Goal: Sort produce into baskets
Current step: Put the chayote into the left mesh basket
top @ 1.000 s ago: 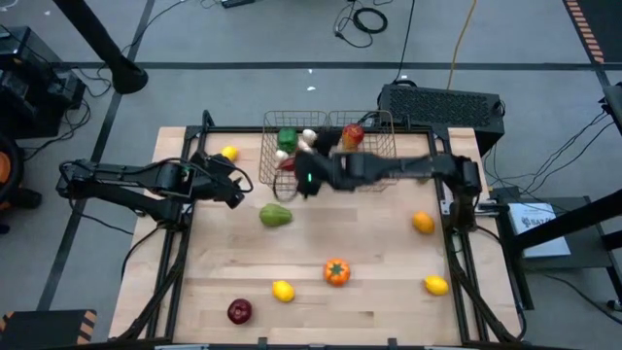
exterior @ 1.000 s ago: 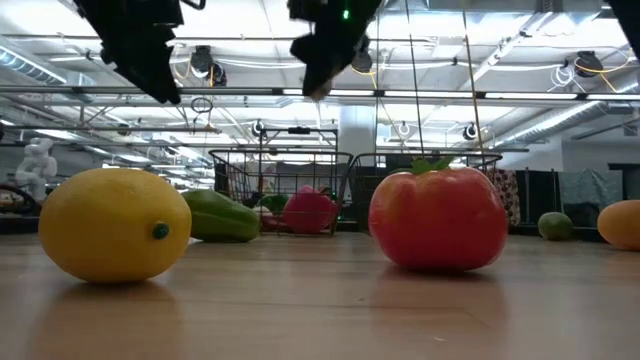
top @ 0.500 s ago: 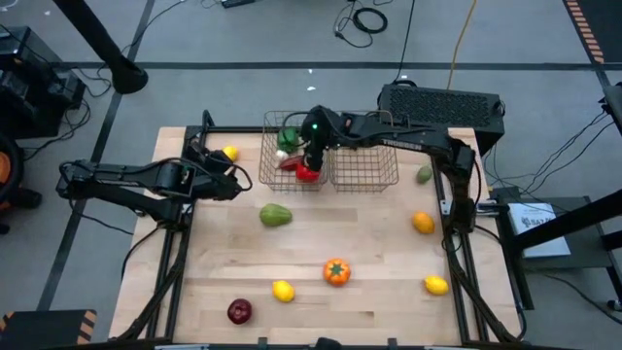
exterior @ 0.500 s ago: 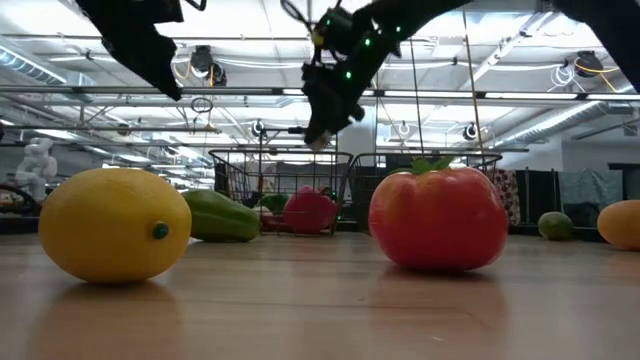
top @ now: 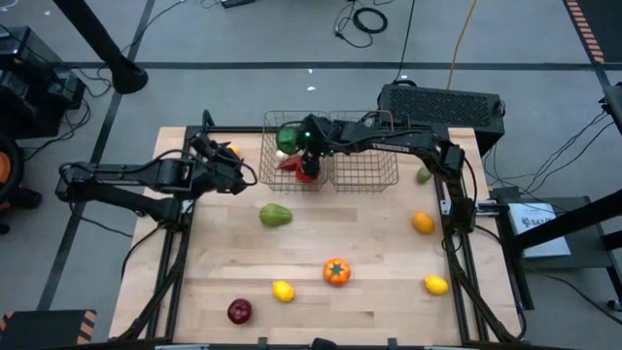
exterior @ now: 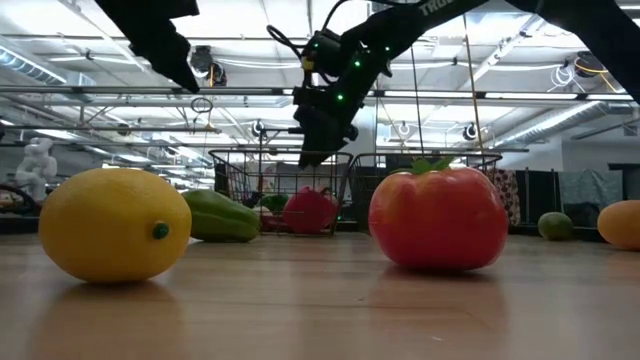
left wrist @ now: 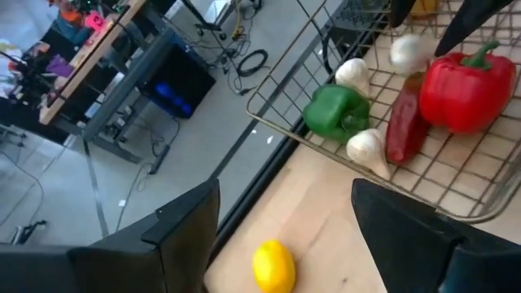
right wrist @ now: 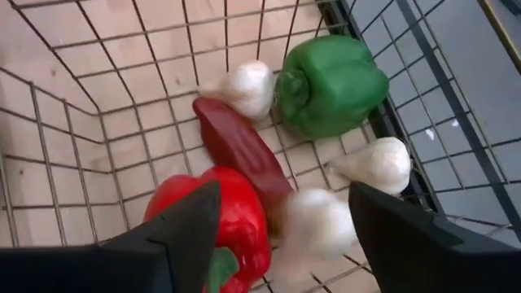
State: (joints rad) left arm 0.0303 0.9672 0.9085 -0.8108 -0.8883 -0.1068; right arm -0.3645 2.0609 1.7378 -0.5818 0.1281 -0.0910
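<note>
The fingers (right wrist: pixel 175 236) of the right gripper (right wrist: pixel 285 194) stand spread and empty above the left wire basket (top: pixel 268 156), at 12 o'clock on the table, moments after swinging in with a white garlic bulb (right wrist: pixel 316 226) and letting it go. The bulb now lies directly beneath the open jaws, touching the red chilli (right wrist: pixel 240 150) and beside a red bell pepper (right wrist: pixel 213 228). Two more garlic bulbs and a green bell pepper (right wrist: pixel 330 81) sit towards the basket's far wall. That appears to make one more vegetable sorted, and the arm is free to lift clear.

At 10 o'clock the left gripper (top: pixel 236 176), fingers wide apart and holding nothing, has edged closer to a lemon (left wrist: pixel 274 264) lying on the wood just outside the basket, a likely next pick.

Much produce is still loose on the table: a green vegetable (top: pixel 276 216) near the centre, a tomato-like fruit (top: pixel 336 271), a second lemon (top: pixel 283 290) and a red apple (top: pixel 239 311) towards 6 and 7 o'clock, and an orange (top: pixel 423 223) at 3 o'clock
</note>
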